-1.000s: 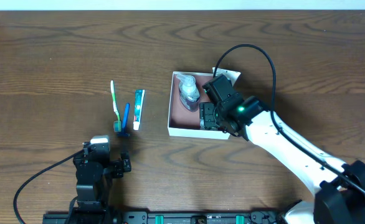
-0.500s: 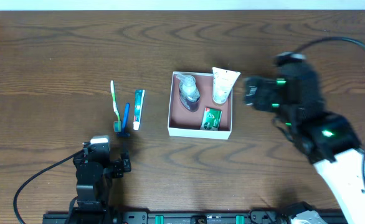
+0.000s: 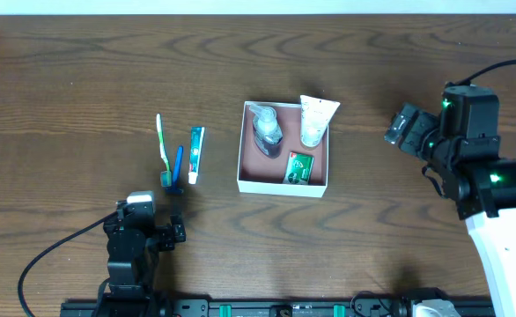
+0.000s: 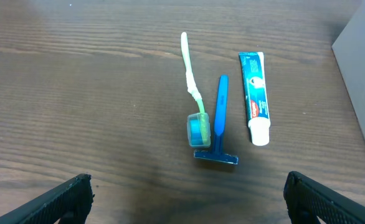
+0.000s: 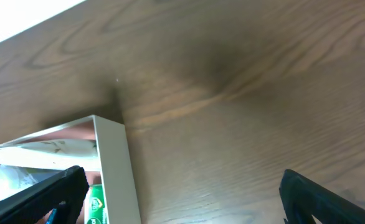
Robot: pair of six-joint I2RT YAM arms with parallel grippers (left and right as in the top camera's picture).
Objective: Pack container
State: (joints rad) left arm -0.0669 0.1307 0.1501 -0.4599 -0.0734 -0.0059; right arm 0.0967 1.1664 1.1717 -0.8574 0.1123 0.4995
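Sitting central on the worktop (image 3: 82,79), the container (image 3: 280,186) appears whole only overhead; the right wrist view catches one white corner beyond the spread right gripper (image 5: 185,193). The left gripper (image 4: 189,199), equally spread, overlooks toothbrush (image 4: 189,74), razor (image 4: 220,112) and toothpaste (image 4: 255,93).

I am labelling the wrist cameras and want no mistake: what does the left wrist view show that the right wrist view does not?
Only the left wrist view shows the toothbrush, the blue razor and the toothpaste tube, side by side on the table. Only the right wrist view shows inside one corner of the container, with the green soap box and a white tube. Both show the wooden table, part of the container's wall, and an open gripper: left gripper, right gripper.
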